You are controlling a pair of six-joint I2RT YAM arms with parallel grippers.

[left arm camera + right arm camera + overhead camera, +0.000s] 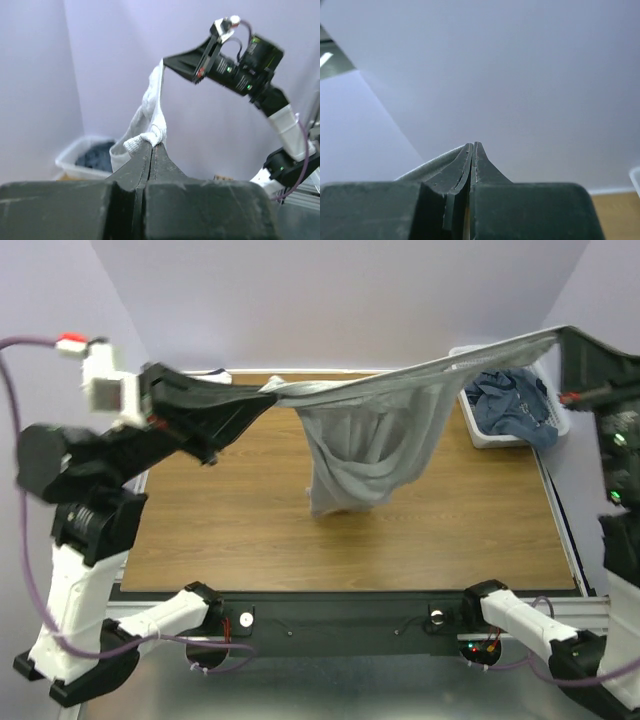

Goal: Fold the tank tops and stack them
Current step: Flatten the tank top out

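With the left claw, pinching fully shut on one bunched end of the grey tank top, up in the air over the far left part of the table. With the right claw, doing the same thing at the far right: jaws squeezed together on a thin edge of that same top, up above the basket. So, counting two claws, both clamped on the one garment, neither one free.

Stretching the top's upper edge into a taut line between the two grips, running left to right and sitting a bit higher on the right. Letting the rest sag in a loose pouch under the middle of that line, with the lowest folds dangling down over the wood. Can't tell from above whether touching or just clear of it.

From the left wrist view, seeing fingertips closed on a rolled lump of knit. From the right wrist view, fingertips shut on a flat grey strip.

Also counting one white basket at the far right corner, holding a heap of dusty blue clothes. Not managing to count the pieces in that heap.
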